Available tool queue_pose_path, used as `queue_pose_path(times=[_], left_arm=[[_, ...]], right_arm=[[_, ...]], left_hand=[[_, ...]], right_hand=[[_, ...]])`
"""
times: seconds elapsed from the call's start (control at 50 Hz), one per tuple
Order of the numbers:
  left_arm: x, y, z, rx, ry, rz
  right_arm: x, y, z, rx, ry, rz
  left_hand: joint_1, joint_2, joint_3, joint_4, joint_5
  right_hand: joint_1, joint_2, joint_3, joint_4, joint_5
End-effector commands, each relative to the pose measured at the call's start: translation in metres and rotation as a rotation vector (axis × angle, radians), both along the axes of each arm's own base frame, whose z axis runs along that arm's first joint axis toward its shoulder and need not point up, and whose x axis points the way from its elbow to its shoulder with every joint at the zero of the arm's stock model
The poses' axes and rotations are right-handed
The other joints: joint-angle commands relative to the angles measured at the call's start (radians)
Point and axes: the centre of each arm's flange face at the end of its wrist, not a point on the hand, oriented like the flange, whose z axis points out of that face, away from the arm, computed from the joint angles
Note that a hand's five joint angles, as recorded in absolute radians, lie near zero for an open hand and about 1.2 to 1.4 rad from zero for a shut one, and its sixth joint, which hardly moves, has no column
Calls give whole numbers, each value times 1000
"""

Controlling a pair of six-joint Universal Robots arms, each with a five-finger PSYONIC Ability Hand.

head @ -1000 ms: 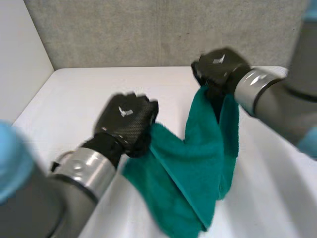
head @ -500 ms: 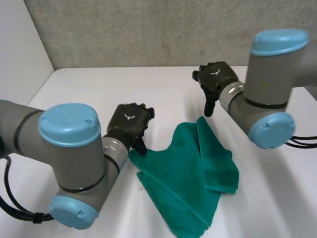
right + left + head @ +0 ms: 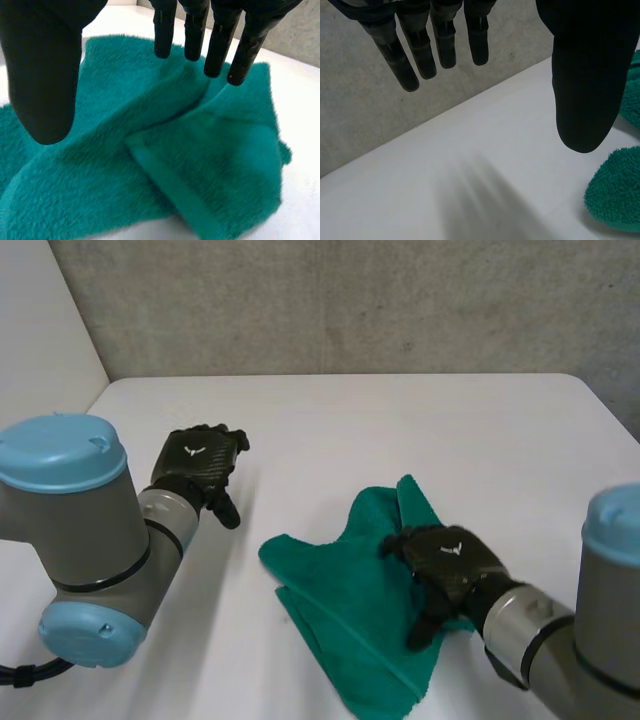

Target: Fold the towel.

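Towel [image 3: 335, 585] lies rumpled on tabletop [image 3: 400, 420], center-right, w/ one flap lapped over. Rough first fold at best, edges not squared, so most of job remains imo. Long axis approx near-to-far, one corner pointing at far wall. My right robot hand [image 3: 450, 555] is over the right flap, fingers straight & spread, holding nothing. Left robot hand [image 3: 195, 465] is well apart from towel, also spread, empty.

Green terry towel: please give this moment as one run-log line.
green terry towel: rumpled on white table | left hand: open, beside towel, apart | right hand: open, over towel
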Motion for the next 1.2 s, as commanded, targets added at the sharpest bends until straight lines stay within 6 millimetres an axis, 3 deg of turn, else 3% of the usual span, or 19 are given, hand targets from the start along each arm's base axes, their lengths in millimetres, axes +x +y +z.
queue_pose_path(times=[0.02,0.1,0.16,0.24,0.26,0.34,0.48,0.62,0.72,0.86,1.04,1.12,1.2], left_arm=[[3,-1,-3,37,48,18],[3,0,-4,46,53,19],[3,1,-5,54,49,19],[4,1,-5,55,48,21],[4,1,-5,56,48,19],[6,0,-6,60,48,25],[12,-3,-12,80,37,41],[7,-4,-13,118,117,10],[0,-1,-18,193,211,-54],[-8,13,-36,375,268,-151],[-17,9,-59,452,265,-202],[-32,8,-72,496,286,-251],[-56,14,-84,560,335,-328]], right_arm=[[1,-5,-34,26,26,-6],[1,-11,-44,47,40,-14],[3,-16,-44,16,23,-14],[9,-27,-12,-132,-58,-16],[10,-27,13,-210,-98,-12],[11,-29,67,-376,-169,-3],[8,-19,115,-427,-134,37],[7,-9,131,-435,-14,131],[4,-14,144,-498,29,134],[4,-16,158,-539,18,127],[2,5,183,-598,-2,208],[-1,24,203,-633,-34,298],[-7,21,211,-653,-35,278]], left_hand=[[-12,4,0,9,14],[-15,1,-3,6,12],[-21,-5,-9,0,6],[-21,-5,-9,0,6],[-21,-5,-9,0,6],[-23,-8,-11,-3,3],[-29,-14,-17,-9,-3],[-32,-17,-20,-12,-6],[-26,-11,-14,-6,0],[-32,-17,-20,-12,-6],[-32,-17,-20,-12,-6],[-26,-11,-14,-6,0],[6,21,18,26,32]], right_hand=[[257,217,207,206,215],[468,428,417,417,426],[1103,1063,1053,1052,1061],[1105,1065,1054,1054,1063],[1105,1065,1054,1054,1063],[1105,1065,1054,1054,1063],[1105,1065,1054,1054,1063],[1105,1065,1054,1054,1063],[1105,1065,1054,1054,1063],[1105,1065,1054,1054,1063],[1105,1065,1054,1054,1063],[1105,1065,1054,1054,1063],[1105,1065,1054,1054,1063]])
